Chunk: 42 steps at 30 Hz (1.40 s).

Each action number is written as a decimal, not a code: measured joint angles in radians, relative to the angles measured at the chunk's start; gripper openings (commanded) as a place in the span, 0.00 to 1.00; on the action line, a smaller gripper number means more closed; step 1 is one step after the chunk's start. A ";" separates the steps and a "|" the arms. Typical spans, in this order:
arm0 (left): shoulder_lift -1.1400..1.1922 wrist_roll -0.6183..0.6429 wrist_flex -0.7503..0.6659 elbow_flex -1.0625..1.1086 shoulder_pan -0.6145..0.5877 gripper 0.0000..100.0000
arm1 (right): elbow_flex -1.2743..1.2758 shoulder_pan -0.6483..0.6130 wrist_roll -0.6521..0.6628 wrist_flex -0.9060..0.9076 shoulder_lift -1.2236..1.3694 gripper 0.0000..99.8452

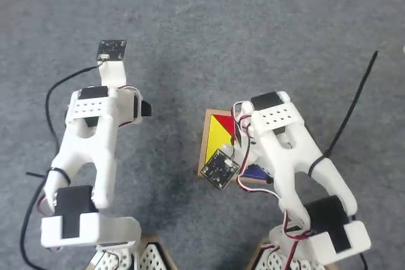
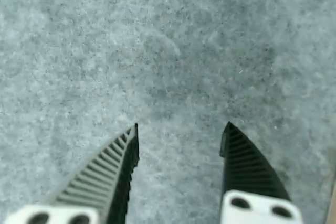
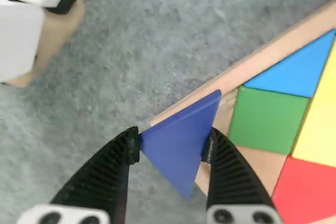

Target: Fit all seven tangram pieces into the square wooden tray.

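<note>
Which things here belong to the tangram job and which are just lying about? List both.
Job: wooden tray; dark blue triangle, held by the right gripper over the tray's rim; green square, light blue triangle, yellow piece and red piece in the tray.
Lying about: black cable; grey mat; left gripper, open over the mat.

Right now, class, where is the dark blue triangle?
In the right wrist view, the dark blue triangle is held in the right gripper, at the wooden tray rim, next to the green square.

Tray rim lies under the blue triangle, bare tray floor beside.
</note>
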 measured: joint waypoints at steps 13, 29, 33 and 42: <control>0.000 0.000 0.014 0.000 0.006 0.24 | 0.000 0.028 0.249 -0.071 0.000 0.12; 0.000 0.000 0.021 0.000 0.006 0.24 | 0.015 0.025 0.264 -0.087 0.005 0.30; 0.000 0.000 0.021 0.000 0.006 0.24 | 0.015 0.025 0.253 -0.087 0.005 0.30; 0.000 0.000 0.021 0.000 0.006 0.24 | 0.023 -0.031 0.106 -0.180 0.005 0.30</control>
